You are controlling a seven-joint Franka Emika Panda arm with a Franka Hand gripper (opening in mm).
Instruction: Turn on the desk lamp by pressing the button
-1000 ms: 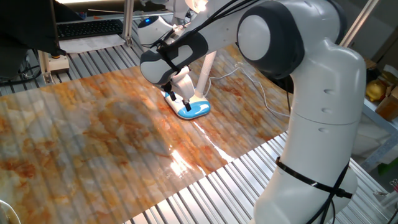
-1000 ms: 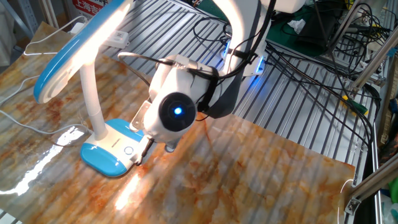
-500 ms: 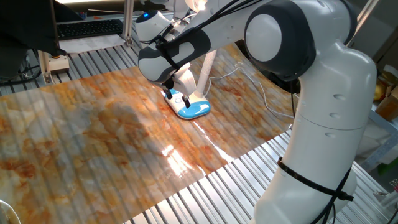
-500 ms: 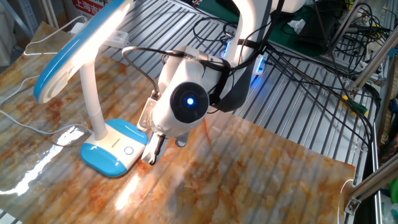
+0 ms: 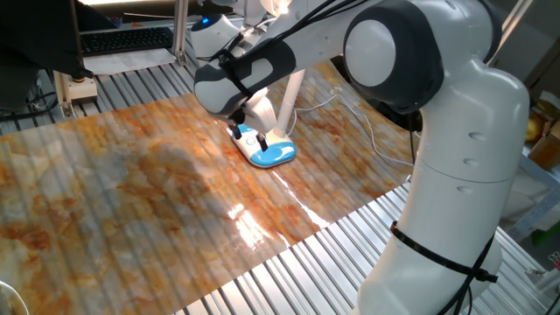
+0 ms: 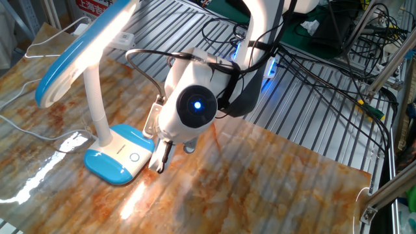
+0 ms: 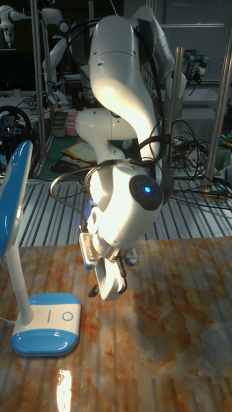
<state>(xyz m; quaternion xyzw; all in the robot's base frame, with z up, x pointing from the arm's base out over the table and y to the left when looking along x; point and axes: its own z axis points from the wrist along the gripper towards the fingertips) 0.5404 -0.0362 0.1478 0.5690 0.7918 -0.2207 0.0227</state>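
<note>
The desk lamp stands on the marbled mat, with a rounded rectangular blue-and-white base (image 6: 117, 162) (image 5: 269, 155) (image 7: 46, 324) and a white stem (image 6: 97, 107). Its blue-backed head (image 6: 78, 55) glows, and a bright glare lies on the mat (image 6: 133, 198). The round button (image 6: 134, 156) (image 7: 66, 316) on the base's top is uncovered. My gripper (image 6: 159, 162) (image 7: 105, 293) (image 5: 238, 133) points down just beside the base's button end, apart from it and a little above the mat. There is a wide gap between its fingertips.
The lamp's thin white cord (image 5: 367, 122) (image 6: 19, 127) trails across the mat. A white power strip (image 6: 122, 40) lies behind the lamp. Black cables (image 6: 325, 58) cover the slatted metal table beyond the mat. My arm's bulk (image 5: 437, 131) stands at the mat's edge.
A second ago my fingertips were a little lower near the base's button; they have since risen slightly and drawn a little away from it. Over the last half second nothing moves. The lamp glows throughout.
</note>
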